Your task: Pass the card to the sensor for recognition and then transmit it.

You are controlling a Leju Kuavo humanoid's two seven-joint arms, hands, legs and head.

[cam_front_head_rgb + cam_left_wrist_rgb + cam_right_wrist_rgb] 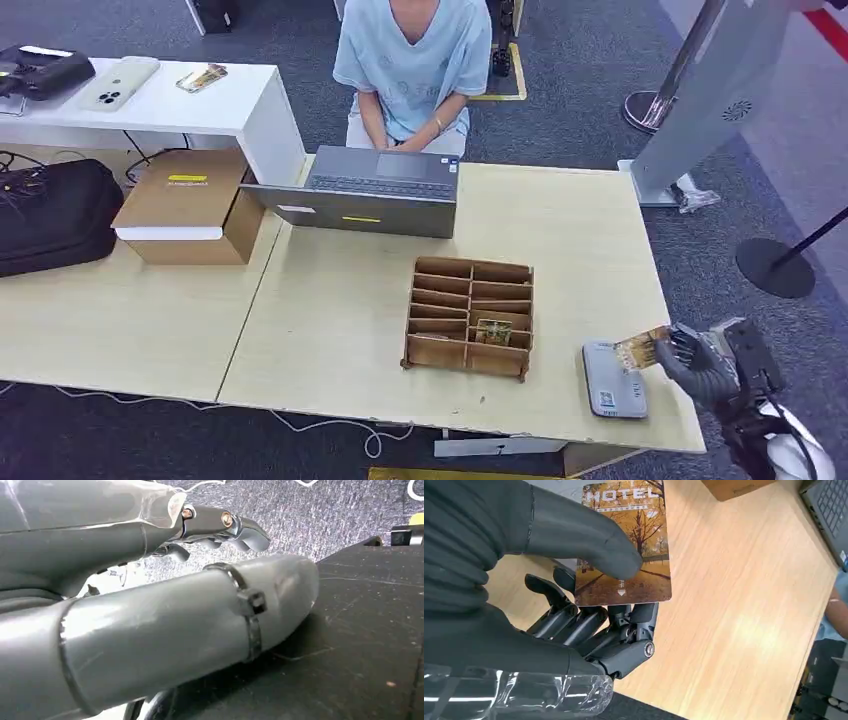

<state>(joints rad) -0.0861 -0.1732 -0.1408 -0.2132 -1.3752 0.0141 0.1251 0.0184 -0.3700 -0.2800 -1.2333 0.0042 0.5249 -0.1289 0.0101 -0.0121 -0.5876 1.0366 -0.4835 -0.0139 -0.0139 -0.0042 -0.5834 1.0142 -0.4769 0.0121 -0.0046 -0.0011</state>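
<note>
Autumn-orange hotel key card [641,349] sits pinched in the right hand [700,362], thumb [574,535] pressed on its face, darker fingers [589,625] beneath. From the hand, the card juts between eight and nine o'clock, its long axis running out over the far edge of the grey card reader [612,379] on the pale wooden table [560,220]. Reader lies at about eight o'clock of the hand, just beside it. Right arm is the working one. Left hand [220,527] hangs near dark flooring, fingers open, holding nothing.

Right hand [703,362] at near right, thumb [574,535] pressing card [626,540] against curled fingers [589,625]; left hand [165,625] empty, fingers open.
</note>
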